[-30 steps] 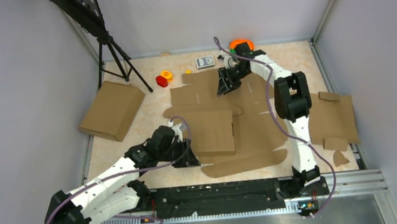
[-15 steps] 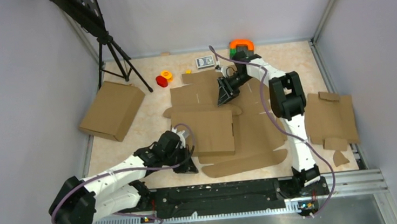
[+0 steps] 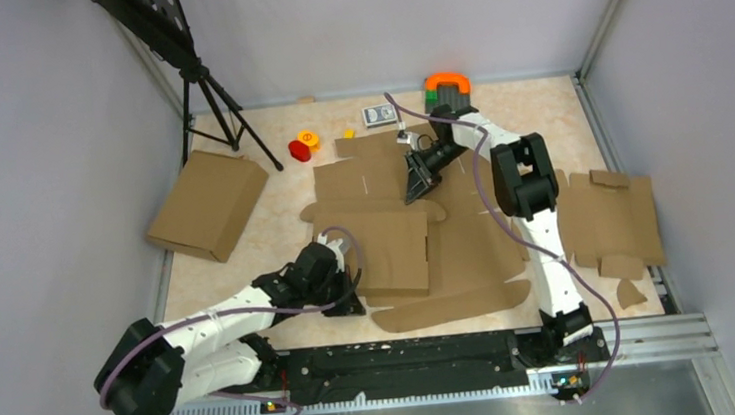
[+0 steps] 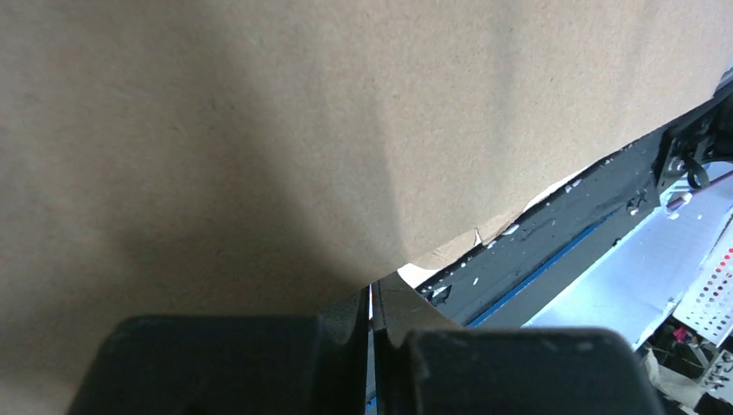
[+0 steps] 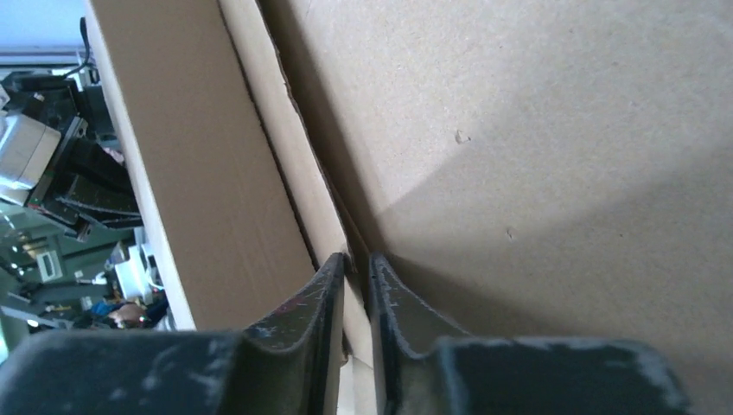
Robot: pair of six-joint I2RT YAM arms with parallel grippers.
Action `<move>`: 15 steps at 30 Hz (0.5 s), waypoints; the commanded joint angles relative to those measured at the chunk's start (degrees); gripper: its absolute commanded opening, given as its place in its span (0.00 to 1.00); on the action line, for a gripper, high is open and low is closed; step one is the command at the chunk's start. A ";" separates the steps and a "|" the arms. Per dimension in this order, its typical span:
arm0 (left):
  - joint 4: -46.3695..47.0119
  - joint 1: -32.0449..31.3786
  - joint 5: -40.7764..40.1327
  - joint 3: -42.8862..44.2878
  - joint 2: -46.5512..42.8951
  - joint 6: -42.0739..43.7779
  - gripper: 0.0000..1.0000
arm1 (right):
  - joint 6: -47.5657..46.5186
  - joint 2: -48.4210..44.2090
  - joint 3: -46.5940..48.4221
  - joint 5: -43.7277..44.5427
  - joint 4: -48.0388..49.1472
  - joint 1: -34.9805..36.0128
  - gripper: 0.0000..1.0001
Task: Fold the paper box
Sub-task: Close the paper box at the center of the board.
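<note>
Nearest, the left gripper (image 3: 349, 297) is fully closed at the near-left edge of the paper box (image 3: 472, 243); whether it pinches cardboard is unclear. The box is spread mid-table, long axis running left to right. Farther off, the right gripper (image 5: 356, 264) nips a far flap's edge, jaws nearly together.

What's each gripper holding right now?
Left gripper: closed, at the edge of the paper box; whether it pinches any cardboard cannot be told.
Right gripper: closed on a raised flap edge of the paper box.
</note>
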 commanded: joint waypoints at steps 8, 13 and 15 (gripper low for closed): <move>3.47 -0.25 -2.10 1.06 0.66 0.56 0.00 | 0.70 -9.28 -5.03 -7.65 2.57 0.14 0.00; 1.84 -0.23 -3.80 1.42 -2.12 0.69 0.00 | 7.14 -18.35 -10.46 -5.36 9.62 -0.13 0.00; 2.30 -0.18 -4.29 1.46 -1.98 -0.04 0.00 | 8.94 -21.70 -12.72 -5.00 11.88 -0.05 0.00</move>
